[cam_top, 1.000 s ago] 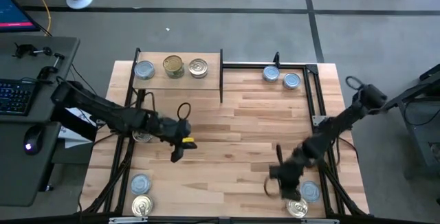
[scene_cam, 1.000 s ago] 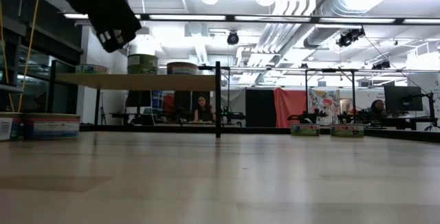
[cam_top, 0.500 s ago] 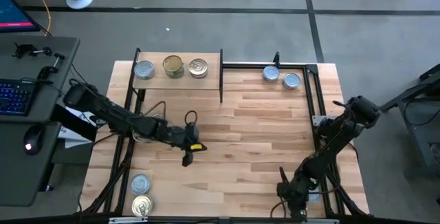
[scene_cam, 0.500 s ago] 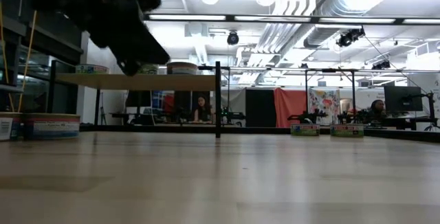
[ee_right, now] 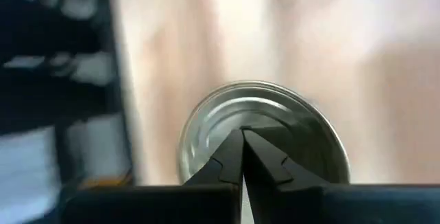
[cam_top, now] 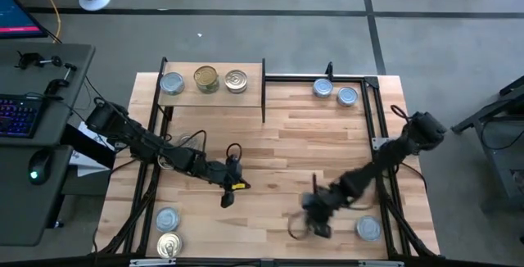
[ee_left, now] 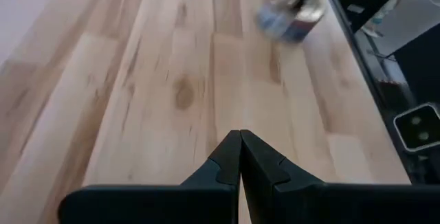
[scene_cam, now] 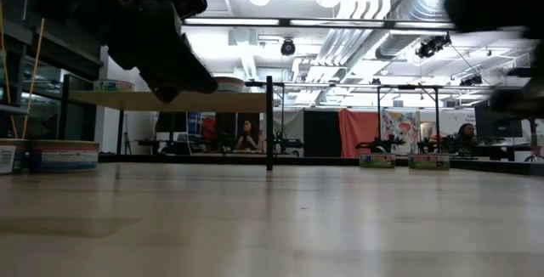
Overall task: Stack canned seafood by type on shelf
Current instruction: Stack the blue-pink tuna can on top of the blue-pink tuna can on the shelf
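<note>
The shelf (cam_top: 213, 87) stands at the table's far left and carries three tins (cam_top: 206, 79). Two more tins (cam_top: 347, 97) sit at the far right, two (cam_top: 167, 218) at the near left, and one silver tin (cam_top: 368, 228) at the near right. My left gripper (ee_left: 240, 138) is shut and hangs above bare wood near the table's middle (cam_top: 227, 200). My right gripper (ee_right: 242, 133) is shut, blurred in the high view (cam_top: 315, 220). Its tips stand over the middle of a round tin top (ee_right: 275, 124). My right gripper points steeply down at a tin, its shut fingertips (ee_right: 234, 148) over the middle of the tin's top (ee_right: 206, 135). I cannot tell whether the tips touch the top. My left gripper touches nothing.
Black metal rails (cam_top: 372, 119) run along the table's right and far sides. A blurred tin (ee_left: 292, 14) shows ahead of my left gripper near the rail. A broad stretch of bare plank (cam_top: 286, 148) lies between the arms. In the low view, people sit in the room beyond the table (scene_cam: 249, 134).
My left gripper has sunk and moved toward the table's middle and near edge. My right gripper dipped to the near right corner, over the gold-topped tin, then swung toward the table's left. That tin no longer shows at the corner. Both grippers stayed shut.
</note>
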Tool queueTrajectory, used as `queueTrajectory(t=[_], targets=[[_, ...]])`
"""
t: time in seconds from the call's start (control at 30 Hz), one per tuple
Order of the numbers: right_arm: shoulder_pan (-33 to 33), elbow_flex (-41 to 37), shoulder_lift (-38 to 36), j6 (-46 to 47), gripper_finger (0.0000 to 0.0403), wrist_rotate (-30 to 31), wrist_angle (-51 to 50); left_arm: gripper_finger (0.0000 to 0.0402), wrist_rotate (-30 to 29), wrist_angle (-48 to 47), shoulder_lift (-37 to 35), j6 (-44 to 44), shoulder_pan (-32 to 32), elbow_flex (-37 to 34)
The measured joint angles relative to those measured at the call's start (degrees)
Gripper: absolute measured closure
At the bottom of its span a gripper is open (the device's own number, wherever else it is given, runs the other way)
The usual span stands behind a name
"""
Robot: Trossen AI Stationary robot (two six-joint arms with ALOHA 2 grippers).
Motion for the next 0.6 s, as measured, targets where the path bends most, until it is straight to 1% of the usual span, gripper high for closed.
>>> queueTrajectory(t=[0.13, 0.23, 0.3, 0.47, 0.6], targets=[[-7.0, 2.7, 2.5, -13.7, 0.0403, 4.2, 0.9, 0.0401, -1.1, 0.3, 0.3, 3.5, 0.4, 0.0], [-12.1, 6.0, 5.6, -23.5, 0.0403, 4.6, 2.3, 0.0401, -1.8, -0.1, 0.6, 6.6, 0.8, 0.0], [-14.9, 9.0, 7.6, -28.5, 0.0403, 4.9, 2.2, 0.0402, -2.0, 0.1, 0.6, 8.6, 1.4, 0.0], [-19.7, 17.6, 8.1, -34.8, 0.0403, 4.7, 0.4, 0.0401, -2.4, 1.2, 0.6, 12.0, 3.3, 0.0], [-21.2, 23.5, 7.5, -36.3, 0.0403, 5.1, -10.1, 0.0401, -3.9, 1.5, 0.6, 13.6, 4.9, 0.0]])
